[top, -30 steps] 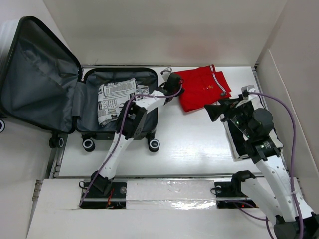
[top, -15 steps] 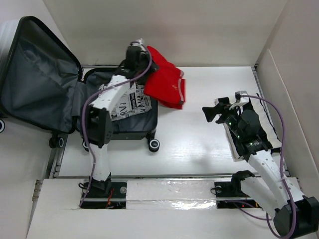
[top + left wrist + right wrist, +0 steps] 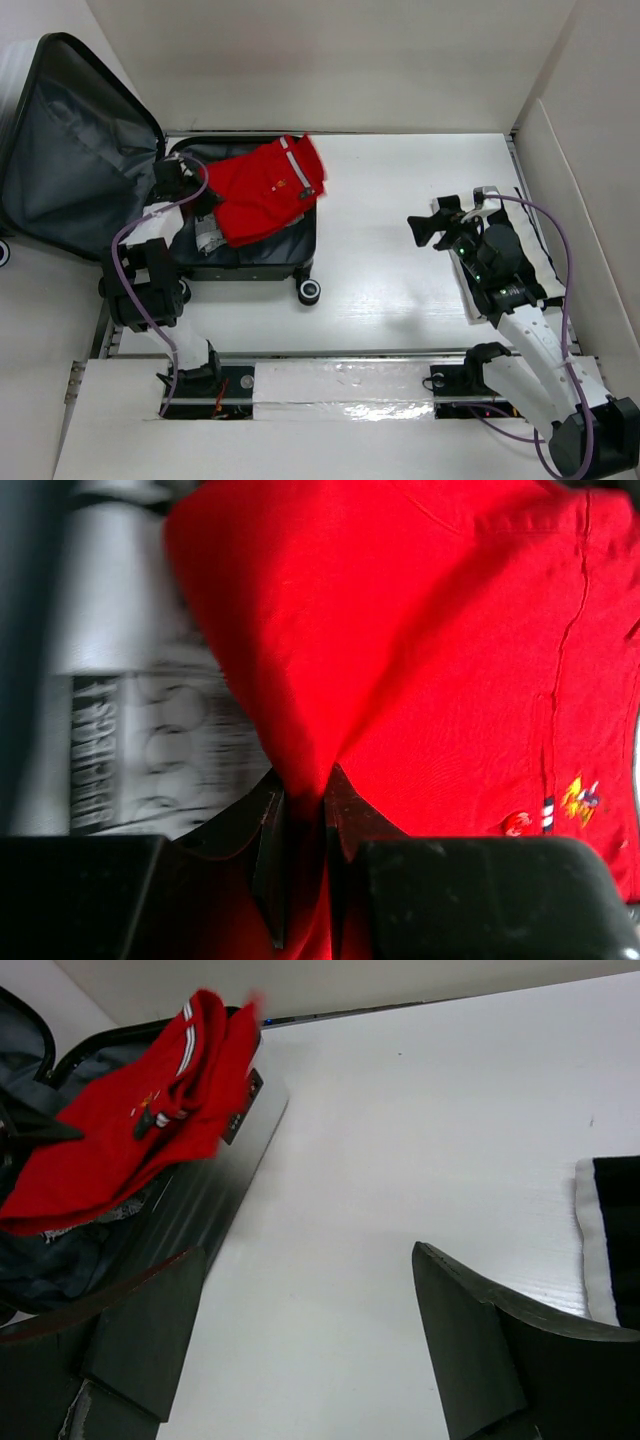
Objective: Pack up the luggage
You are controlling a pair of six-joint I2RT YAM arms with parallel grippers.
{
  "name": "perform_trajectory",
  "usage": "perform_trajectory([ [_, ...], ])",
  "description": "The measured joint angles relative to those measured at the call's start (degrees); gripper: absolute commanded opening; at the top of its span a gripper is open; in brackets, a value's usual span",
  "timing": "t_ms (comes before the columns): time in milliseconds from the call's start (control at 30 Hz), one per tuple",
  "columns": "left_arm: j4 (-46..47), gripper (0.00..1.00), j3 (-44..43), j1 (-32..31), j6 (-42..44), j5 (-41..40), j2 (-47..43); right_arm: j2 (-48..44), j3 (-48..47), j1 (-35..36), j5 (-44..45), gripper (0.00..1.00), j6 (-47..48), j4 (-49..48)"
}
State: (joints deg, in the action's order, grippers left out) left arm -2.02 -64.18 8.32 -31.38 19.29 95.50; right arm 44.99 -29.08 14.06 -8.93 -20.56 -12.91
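We see the luggage lying open at the far left of the table. Its lid stands up and leans out to the left, grey lining showing. The lower shell lies flat beside it, with a small black-and-white wheel at its near right corner.

Inside the lower shell a cloth with black-and-white print lies on the lining. A red garment is spread above it, with its far right end reaching over the shell's rim. It has white stripes at that end and a small coloured badge (the badge is plainest in the left wrist view).

The left gripper is over the left part of the shell, beside the lid. Its two dark fingers are pressed nearly together with a fold of the red garment pinched between them. From the overhead camera we cannot tell whether the garment's near side already rests on the printed cloth or hangs just above it.

Well apart from the luggage, the right gripper hovers over bare table on the right side and points towards the shell. Its jaws are spread wide with nothing between them. Under the right arm, a flat piece in black with a white edge lies on the table by the right wall.
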Motion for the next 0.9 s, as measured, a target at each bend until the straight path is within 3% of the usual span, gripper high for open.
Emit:
perform_trajectory([
  [133,-1.7,0.0,1.8,3.1,1.5,-2.8,0.1,0.0,0.0,0.0,0.2,0.9,0.1,0.0],
  [667,-7.4,0.0,-1.6,3.3,3.9,-17.8,-0.3,1.5,0.0,0.0,8.3,0.87,0.8,2.4],
  [700,-7.4,0.16,-1.7,3.7,4.0,-17.9,-0.3,1.8,0.0,0.0,9.1,0.87,0.7,2.6],
  [800,-7.8,0.52,-2.1,4.4,4.5,-17.4,-0.3,2.5,0.0,0.0,11.2,0.88,0.6,3.5],
  [900,-6.9,0.58,-2.6,4.9,4.2,-15.4,-0.8,3.5,0.0,0.0,13.0,0.79,0.6,3.7],
])
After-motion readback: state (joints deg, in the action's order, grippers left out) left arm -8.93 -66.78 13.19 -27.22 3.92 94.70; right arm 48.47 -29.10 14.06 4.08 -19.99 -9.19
